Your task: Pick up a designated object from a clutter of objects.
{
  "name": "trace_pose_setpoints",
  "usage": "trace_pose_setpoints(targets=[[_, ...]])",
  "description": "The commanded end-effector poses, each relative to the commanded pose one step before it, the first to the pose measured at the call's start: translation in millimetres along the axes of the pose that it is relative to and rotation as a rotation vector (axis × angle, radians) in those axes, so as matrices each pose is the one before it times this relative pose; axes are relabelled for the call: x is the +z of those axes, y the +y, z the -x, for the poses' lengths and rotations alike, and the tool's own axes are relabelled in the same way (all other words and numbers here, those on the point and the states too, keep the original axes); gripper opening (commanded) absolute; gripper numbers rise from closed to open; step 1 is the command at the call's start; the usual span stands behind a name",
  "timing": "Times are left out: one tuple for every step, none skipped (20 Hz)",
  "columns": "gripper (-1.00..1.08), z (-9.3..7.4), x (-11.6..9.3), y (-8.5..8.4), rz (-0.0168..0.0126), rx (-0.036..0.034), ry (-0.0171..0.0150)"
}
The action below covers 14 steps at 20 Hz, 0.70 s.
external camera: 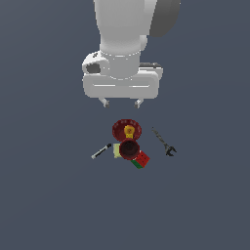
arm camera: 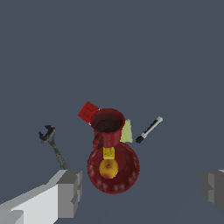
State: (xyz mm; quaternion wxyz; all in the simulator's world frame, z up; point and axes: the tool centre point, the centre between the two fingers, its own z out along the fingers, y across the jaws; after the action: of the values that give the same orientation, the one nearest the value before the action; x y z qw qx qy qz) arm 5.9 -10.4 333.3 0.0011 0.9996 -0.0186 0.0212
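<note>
The gripper (external camera: 120, 102) is hanging with its two fingers (external camera: 103, 101) spread wide apart and nothing sitting between them; in the wrist view the gray pads (arm camera: 70, 192) are showing at opposite edges with a broad gap of bare floor between. It is hovering above the clutter, not touching any item.

The dark red mug (external camera: 129, 149) is sitting below the fingertips in the exterior view, beyond the red bowl (external camera: 126, 130), so the bowl is lying between the gripper and the mug. The mug is standing upright with its dark hollow facing up, its side touching or overlapping the bowl's edge. In the wrist view the mug (arm camera: 107, 127) is appearing roughly centered between the two fingers but well clear of them, with the red bowl and its yellow-orange fruit and small yellow block nearer the pads.

A pale yellow pad (external camera: 117, 151) is peeking out just beside the mug, and a red-green cube (external camera: 140, 160) is resting against the mug's other side. A black-and-white pen-like tool (external camera: 101, 151) is lying toward the exterior view's left, apart from the mug. A dark wrench (external camera: 164, 142) is lying toward the exterior view's right, also apart. Everything is resting on the gray floor (external camera: 49, 195).
</note>
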Motion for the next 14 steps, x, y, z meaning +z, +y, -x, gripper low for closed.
trace_pose_setpoints(targets=[[1.08,0.00,0.00,0.01,0.00000,0.00000,0.00000],[1.08,-0.09,-0.34,-0.08,-0.00067,0.00041,0.00058],[1.08,-0.39,-0.75,-0.51,-0.00153,0.00093,0.00125],[1.08,-0.58,-1.34,-0.70,-0.00275,0.00164,0.00224],[1.08,-0.82,-1.82,-1.01,-0.00377,0.00219,0.00302],[1.08,-0.83,-1.84,-1.05,-0.00386,0.00214,0.00303],[1.08,-0.58,-1.29,-0.72,-0.00279,0.00144,0.00211],[1.08,-0.33,-0.74,-0.40,-0.00167,0.00076,0.00119],[1.08,-0.18,-0.02,-0.34,0.00000,0.00000,0.00000],[1.08,0.26,0.01,0.52,0.00000,0.00000,0.00000],[1.08,0.06,0.20,-0.01,0.00065,0.00002,-0.00023],[1.08,0.01,-0.04,0.08,0.00000,0.00000,0.00000],[1.08,-0.11,0.32,-0.19,-0.00061,-0.00149,-0.00087],[1.08,-0.08,0.44,-0.02,-0.00085,-0.00219,-0.00129]])
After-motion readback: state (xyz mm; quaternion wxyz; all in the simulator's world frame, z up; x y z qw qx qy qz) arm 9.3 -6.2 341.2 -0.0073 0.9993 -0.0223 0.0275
